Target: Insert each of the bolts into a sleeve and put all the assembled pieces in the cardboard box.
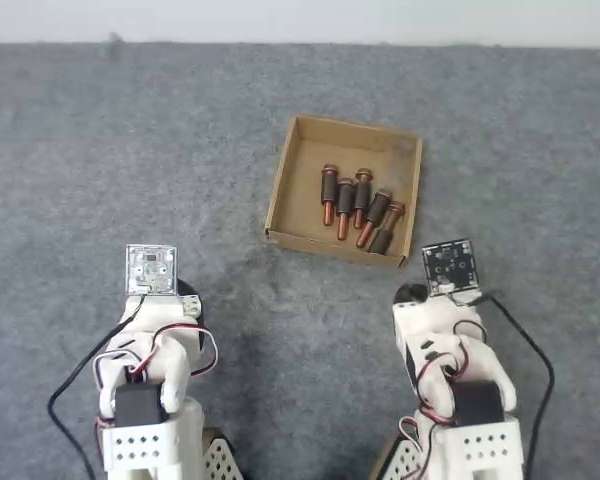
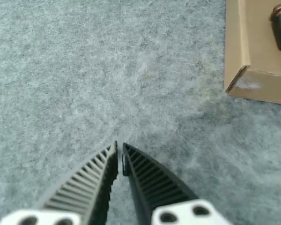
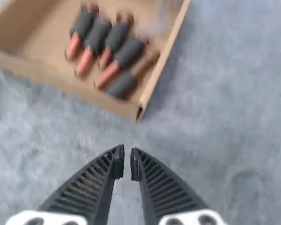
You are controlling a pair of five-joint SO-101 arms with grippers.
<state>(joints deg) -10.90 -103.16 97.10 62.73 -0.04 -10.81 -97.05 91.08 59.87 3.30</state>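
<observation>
High view of the bench (image 1: 130,150), covered edge to edge in a grey, felt-like mat, with a pale strip of wall (image 1: 300,20) along its far side. The cardboard box (image 1: 278,190), a shallow open square tray, sits on the mat beyond both arms and nearer the right arm (image 1: 450,370) than the left arm (image 1: 150,370). Inside it lie five assembled pieces (image 1: 362,205), side by side and touching, gathered toward the right half of the box floor. Each is a dark grey sleeve (image 1: 346,198) with a copper-coloured bolt (image 1: 343,228) through it, the head at the far end and the shank sticking out toward the arms, except on the rightmost, where the sleeve sits at the near end and the bare bolt shows on the far side. The left claw (image 2: 119,147) hangs over bare mat beside a box corner (image 2: 253,65), jaws nearly together and holding nothing. The right claw (image 3: 126,152) hangs just short of the box's near wall (image 3: 61,77), likewise almost closed and empty.
</observation>
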